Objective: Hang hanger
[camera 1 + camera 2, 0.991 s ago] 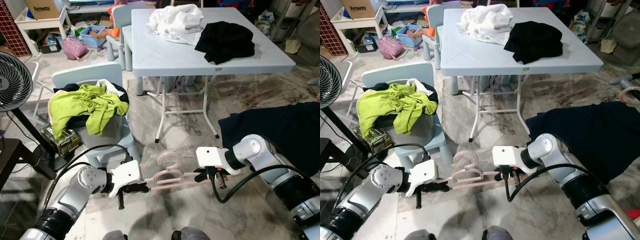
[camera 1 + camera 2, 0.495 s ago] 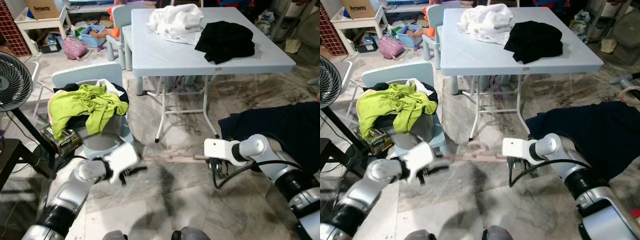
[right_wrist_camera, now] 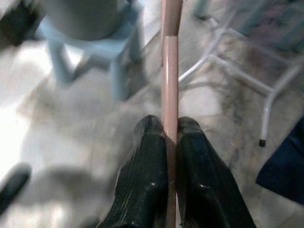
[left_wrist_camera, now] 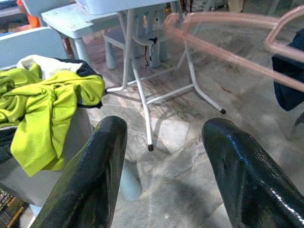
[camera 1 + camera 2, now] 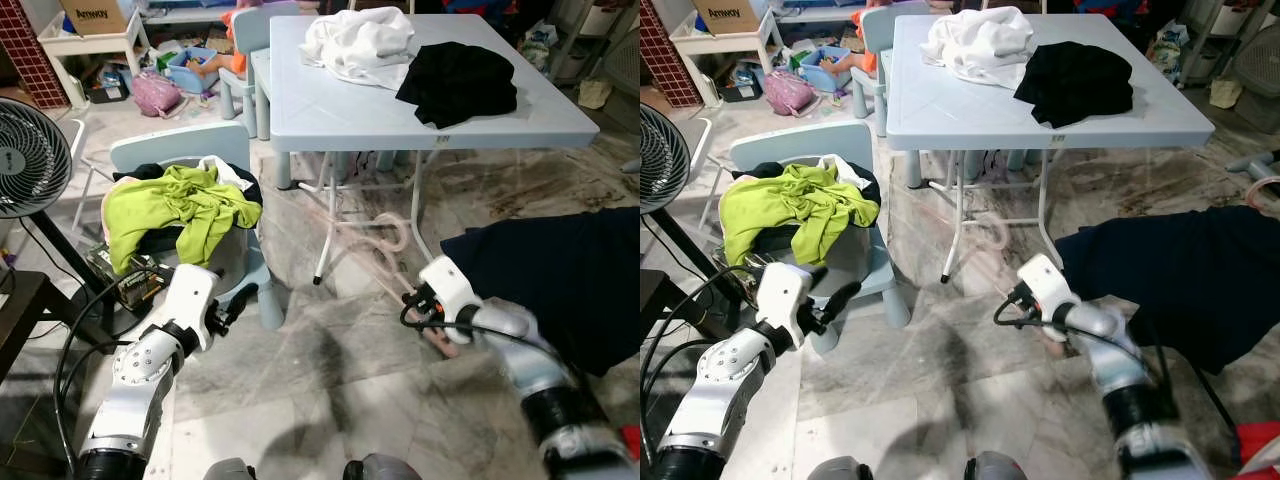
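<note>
Right wrist view: right end effector [image 3: 171,137] pinched tight on pink hanger [image 3: 170,61], bar running straight out btwn the fingers. Head views: hanger [image 5: 372,243] blurred, stretching from that end effector [image 5: 432,318] up toward the desk [image 5: 350,105] legs, hook end near the legs, above the floor. Left end effector [image 4: 164,156] spread wide, holding nothing, apart from hanger, beside chair [image 5: 175,150] w/ green shirt [image 5: 175,205].
</note>
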You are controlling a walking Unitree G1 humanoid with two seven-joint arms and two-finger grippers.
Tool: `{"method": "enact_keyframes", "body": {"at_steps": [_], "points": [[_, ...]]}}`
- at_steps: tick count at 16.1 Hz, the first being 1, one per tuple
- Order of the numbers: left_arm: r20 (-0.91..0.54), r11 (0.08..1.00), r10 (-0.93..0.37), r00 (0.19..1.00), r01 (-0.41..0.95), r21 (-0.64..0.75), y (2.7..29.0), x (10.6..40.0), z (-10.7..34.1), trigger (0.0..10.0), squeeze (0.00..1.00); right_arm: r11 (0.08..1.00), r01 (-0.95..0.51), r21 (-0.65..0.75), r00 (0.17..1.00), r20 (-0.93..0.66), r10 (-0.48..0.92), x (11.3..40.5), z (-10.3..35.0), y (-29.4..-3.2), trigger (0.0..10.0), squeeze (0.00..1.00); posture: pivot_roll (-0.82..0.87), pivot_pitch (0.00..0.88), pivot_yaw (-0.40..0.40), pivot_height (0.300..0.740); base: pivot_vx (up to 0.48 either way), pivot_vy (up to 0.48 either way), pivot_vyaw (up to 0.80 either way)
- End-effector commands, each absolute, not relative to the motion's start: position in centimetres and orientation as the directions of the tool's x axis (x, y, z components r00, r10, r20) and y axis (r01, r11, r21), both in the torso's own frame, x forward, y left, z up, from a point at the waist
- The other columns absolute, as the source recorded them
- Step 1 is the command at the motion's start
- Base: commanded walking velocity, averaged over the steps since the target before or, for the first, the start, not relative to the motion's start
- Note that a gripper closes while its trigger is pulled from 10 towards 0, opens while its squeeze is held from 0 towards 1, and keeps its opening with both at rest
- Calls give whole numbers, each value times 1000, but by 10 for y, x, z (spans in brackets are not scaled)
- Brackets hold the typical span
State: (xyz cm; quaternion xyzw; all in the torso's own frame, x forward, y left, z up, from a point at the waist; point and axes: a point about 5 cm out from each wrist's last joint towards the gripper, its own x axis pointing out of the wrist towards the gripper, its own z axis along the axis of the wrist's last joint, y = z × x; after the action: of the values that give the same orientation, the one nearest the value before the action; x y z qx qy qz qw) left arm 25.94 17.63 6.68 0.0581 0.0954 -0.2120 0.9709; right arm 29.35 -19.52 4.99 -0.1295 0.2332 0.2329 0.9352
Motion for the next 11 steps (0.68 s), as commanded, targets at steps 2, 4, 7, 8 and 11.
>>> {"method": "enact_keyframes", "body": {"at_steps": [2,4,7,8,11], "points": [[-206,912,-390,898,407,49,170,257,66,10000,1000,970,-244,-17,924,-306,227,296,69,-195,824,0,-58,0,-5,740,0,0,0],[-178,937,-340,923,349,20,172,262,70,10000,1000,991,-134,31,954,-268,137,292,71,-199,10000,0,-58,0,-5,740,0,0,0],[-166,931,-351,921,362,38,169,267,74,10000,0,997,-73,-30,974,-215,65,286,74,-191,10000,0,-50,0,-9,740,0,0,0],[-145,924,-374,916,382,34,167,270,78,10000,0,999,-46,-4,979,-201,44,285,79,-185,10000,0,-53,3,-6,740,0,0,0],[-118,921,-389,914,389,-18,166,274,85,10000,0,1000,-12,-25,990,-141,8,283,90,-184,10000,0,-57,4,-3,740,0,0,0]]}}
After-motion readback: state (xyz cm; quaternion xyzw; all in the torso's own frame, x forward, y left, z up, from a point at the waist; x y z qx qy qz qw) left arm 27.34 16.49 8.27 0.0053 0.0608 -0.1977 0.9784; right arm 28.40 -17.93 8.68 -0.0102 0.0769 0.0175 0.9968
